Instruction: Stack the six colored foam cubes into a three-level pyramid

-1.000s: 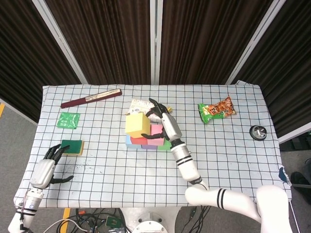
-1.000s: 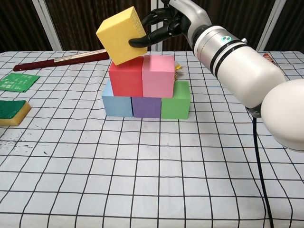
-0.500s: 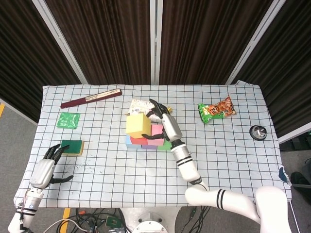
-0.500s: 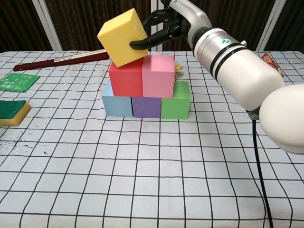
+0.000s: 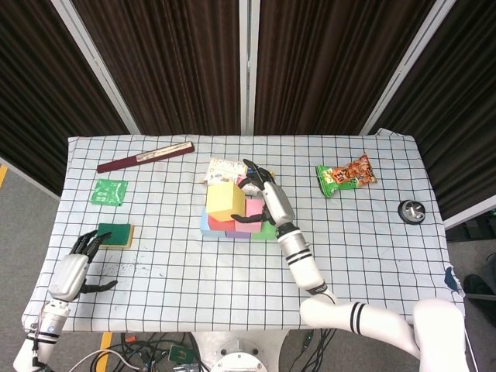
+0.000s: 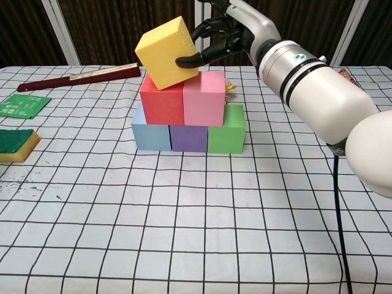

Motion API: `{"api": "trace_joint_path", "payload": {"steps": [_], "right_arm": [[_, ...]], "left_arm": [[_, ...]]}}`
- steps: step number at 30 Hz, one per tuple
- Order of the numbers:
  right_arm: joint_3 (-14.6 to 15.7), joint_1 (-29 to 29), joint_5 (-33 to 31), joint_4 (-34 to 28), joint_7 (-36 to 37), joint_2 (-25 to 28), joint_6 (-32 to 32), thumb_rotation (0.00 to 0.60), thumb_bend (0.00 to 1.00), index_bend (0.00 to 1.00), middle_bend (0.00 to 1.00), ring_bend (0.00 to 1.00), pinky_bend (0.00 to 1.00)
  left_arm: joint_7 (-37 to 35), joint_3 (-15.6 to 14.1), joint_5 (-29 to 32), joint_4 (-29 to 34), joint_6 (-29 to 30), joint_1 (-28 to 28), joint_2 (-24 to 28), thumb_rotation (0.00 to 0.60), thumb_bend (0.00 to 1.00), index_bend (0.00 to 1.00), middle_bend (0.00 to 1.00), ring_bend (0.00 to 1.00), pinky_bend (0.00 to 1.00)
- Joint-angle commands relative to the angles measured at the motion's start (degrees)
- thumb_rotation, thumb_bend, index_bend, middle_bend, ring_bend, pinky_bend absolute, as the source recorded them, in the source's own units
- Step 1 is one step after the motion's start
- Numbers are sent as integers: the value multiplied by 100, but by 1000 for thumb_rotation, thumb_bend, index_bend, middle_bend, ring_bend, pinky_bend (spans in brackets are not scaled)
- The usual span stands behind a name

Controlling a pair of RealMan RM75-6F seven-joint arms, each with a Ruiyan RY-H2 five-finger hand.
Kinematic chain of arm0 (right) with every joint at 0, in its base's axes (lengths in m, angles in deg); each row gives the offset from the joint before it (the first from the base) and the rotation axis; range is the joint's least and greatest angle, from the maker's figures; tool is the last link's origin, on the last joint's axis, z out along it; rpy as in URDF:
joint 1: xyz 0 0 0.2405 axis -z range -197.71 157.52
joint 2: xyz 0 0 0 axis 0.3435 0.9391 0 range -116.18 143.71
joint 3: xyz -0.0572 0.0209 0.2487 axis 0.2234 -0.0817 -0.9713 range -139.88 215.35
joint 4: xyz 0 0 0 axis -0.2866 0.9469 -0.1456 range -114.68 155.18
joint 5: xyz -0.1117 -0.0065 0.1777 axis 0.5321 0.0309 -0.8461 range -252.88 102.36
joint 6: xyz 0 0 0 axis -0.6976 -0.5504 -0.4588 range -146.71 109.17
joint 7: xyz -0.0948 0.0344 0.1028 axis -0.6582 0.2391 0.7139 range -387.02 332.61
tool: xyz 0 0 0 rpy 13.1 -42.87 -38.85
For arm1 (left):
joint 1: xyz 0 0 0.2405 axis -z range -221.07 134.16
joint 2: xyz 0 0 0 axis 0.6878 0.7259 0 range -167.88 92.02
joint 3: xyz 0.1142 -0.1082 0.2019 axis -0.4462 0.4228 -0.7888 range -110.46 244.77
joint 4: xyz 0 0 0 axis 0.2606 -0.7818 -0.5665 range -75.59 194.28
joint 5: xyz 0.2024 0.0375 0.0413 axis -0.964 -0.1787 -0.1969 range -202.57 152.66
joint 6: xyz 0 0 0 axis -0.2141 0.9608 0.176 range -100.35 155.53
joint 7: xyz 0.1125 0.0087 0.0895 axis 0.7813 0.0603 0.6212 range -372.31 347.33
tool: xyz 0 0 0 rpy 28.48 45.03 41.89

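- the last step is in hand: the yellow cube (image 6: 166,52) is gripped, tilted, in the right hand (image 6: 222,38), above the red cube (image 6: 162,98), at 11 o'clock of the pink cube (image 6: 204,98).
- next, it needs levelling and centring over the seam.
- the left hand (image 5: 77,266) is held idle, fingers loosely spread.

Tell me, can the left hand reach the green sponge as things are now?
Probably yes. The left hand rests open at the table's near left corner, and the sponge lies just beyond its fingertips with nothing between them. The right hand is busy holding the yellow cube.
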Motion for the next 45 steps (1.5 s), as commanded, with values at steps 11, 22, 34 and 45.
{"api": "trace_joint_path", "payload": {"steps": [11,22,34,45], "right_arm": [[108,103,168,-72,174,141,100,600,0,0,335,25,0],[134,238,251,-247,315,305,78,600,0,0,228,0,0],[-153,-247,-530,-1821,-1360,2256,1296,600,0,0,42,0,0],[67,-1676,-3521,-3245,-4270,3525,798,600,0,0,71,0,0]], "left_arm": [[-6,-10,-5,0,-5,-5,1,600,0,100,145,16,67],[27,-14,-7,10,-21,2,-15,600,0,100,145,15,67],[-18,-14,10,50,-59,12,8,600,0,100,145,16,67],[15,-29,-37,115,-40,26,21,600,0,100,145,15,67]]}}
